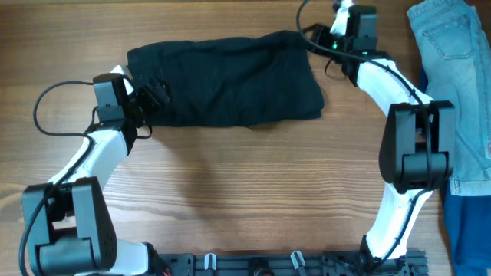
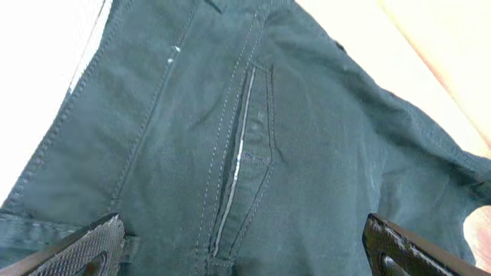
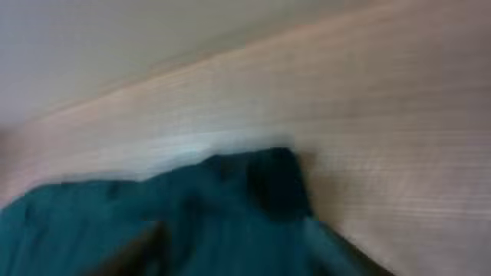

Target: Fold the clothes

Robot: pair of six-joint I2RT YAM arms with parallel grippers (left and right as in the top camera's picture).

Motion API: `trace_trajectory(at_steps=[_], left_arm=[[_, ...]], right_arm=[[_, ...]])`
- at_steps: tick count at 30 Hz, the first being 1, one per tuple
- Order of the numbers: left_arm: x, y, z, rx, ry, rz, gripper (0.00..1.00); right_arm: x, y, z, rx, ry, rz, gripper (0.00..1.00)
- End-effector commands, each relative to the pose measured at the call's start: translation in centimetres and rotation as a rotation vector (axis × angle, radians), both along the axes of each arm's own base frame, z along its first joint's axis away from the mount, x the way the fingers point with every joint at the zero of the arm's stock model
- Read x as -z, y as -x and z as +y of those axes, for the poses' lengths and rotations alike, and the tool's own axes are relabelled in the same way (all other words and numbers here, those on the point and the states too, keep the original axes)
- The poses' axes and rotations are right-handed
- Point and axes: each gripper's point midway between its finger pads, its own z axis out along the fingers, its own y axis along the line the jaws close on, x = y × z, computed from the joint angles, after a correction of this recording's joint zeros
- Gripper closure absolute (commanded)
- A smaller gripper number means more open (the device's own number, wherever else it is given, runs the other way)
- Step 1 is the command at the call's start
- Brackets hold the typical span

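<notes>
The black shorts lie folded flat across the far middle of the table. My left gripper is at their left edge. In the left wrist view it is open, with its fingers spread wide just above the fabric, over a stitched pocket seam. My right gripper is at the shorts' far right corner. The right wrist view is badly blurred. It shows only that corner of dark fabric on the wood, and the fingers cannot be made out.
Light blue denim jeans lie at the table's right edge. A dark blue garment lies below them at the near right. Both arms' cables hang near the shorts' ends. Bare wooden tabletop stretches in front of the shorts.
</notes>
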Motion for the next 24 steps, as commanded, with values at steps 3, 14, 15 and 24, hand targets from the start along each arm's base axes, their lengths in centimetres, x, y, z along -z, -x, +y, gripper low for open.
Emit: trace_trajectory(at_steps=[3,14,15,24], left_arm=[[-5.9,-1.6,0.6,0.139,-0.083,-0.135,0.00],[-8.0,-0.2,4.7,0.185,-0.094,-0.017,0.00],[-7.5,0.0,5.0,0.183,-0.092,0.004,0.00],[-4.7,-3.0,6.7,0.185,-0.157,-0.011,0.00]], right_arm=[[-6.8,4.3,1.4,-0.140,0.012,0.004,0.00],[-4.0,7.3,5.4,-0.291,0.004,0.073,0.88],[-3.3,7.3,5.7,-0.298,0.004,0.086,0.87],[4.8,8.5,5.9,-0.302,0.020,0.274,0.90]])
